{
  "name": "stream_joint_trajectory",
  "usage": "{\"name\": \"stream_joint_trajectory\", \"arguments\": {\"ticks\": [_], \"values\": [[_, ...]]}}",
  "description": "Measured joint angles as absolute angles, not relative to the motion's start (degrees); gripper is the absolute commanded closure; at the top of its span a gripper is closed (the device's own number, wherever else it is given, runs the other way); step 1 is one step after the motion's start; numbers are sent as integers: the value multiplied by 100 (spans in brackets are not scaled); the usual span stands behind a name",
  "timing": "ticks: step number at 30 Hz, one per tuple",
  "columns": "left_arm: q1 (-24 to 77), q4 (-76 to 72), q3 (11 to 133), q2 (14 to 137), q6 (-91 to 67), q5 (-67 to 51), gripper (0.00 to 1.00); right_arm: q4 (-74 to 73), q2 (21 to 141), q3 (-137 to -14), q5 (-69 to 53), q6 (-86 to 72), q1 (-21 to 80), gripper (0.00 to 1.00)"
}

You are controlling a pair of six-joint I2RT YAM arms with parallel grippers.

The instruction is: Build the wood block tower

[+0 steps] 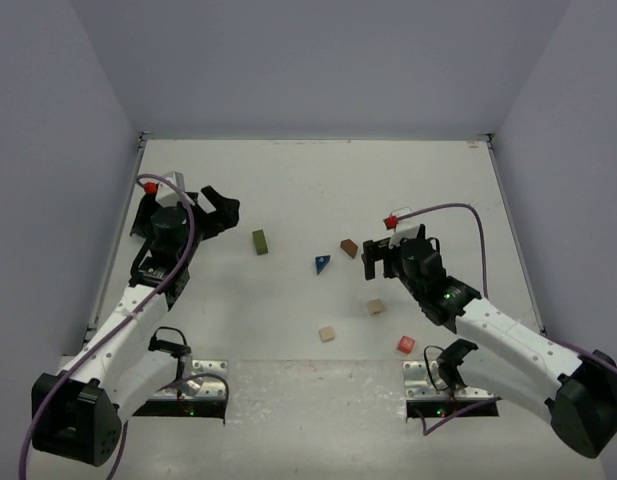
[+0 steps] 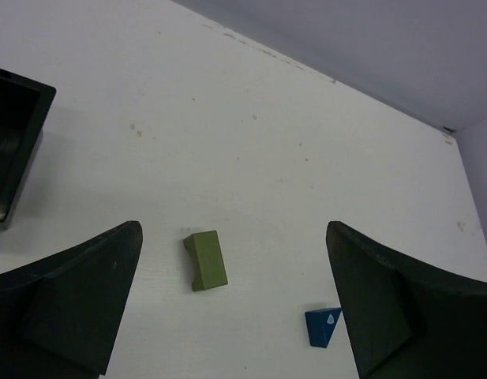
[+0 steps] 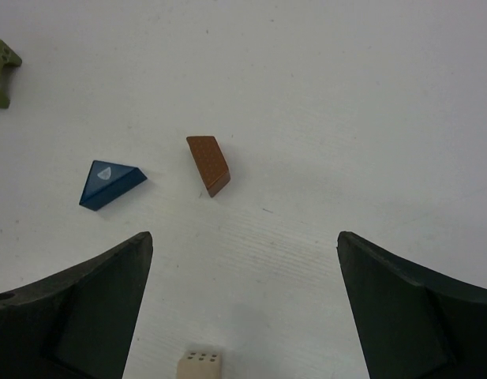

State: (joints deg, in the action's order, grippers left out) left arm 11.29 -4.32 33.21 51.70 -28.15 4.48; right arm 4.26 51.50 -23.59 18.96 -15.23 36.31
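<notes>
Left pincer (image 2: 233, 233) spread, olive oblong (image 2: 205, 260) ahead; right pincer (image 3: 245, 237) spread, brown block (image 3: 200, 365) ahead; black box (image 2: 22, 142), possibly tray, left.

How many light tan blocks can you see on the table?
2. The farther tan cube lies right beside the right arm. The nearer tan cube lies left of the red cube, toward the near edge. The arms might hide more.

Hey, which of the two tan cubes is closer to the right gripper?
The right-hand tan cube, lying close by the open right gripper and showing between its fingers in the wrist view. The other tan cube lies farther left and lower in the top view.
</notes>
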Motion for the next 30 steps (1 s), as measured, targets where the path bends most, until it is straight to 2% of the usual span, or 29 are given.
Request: {"name": "stream_joint_trajectory", "arguments": {"ticks": [7, 11, 17, 23, 24, 26, 28, 30], "values": [[928, -710, 3203, 5753, -3024, -752, 0, 449, 6672, -2889, 1352, -986, 3604, 1], [928, -766, 3203, 5886, -3028, -1038, 0, 490, 7840, -3663, 1130, -742, 3381, 3], [928, -838, 3203, 5887, -3028, -1059, 0, 757, 8937, -4137, 462, -565, 2980, 12], [928, -877, 3203, 5883, -3027, -1059, 0, 652, 9932, -4640, 93, -442, 2961, 40], [928, -882, 3203, 5883, -3028, -1059, 0, 633, 9988, -4672, 71, -440, 2963, 48], [928, -882, 3203, 5883, -3026, -1061, 0, 624, 10009, -4685, 43, -424, 2965, 54], [928, -882, 3203, 5883, -3026, -1059, 0, 634, 10007, -4687, 37, -433, 2965, 65], [928, -882, 3203, 5883, -3026, -1059, 0, 629, 10007, -4687, 76, -442, 2965, 69]]}}
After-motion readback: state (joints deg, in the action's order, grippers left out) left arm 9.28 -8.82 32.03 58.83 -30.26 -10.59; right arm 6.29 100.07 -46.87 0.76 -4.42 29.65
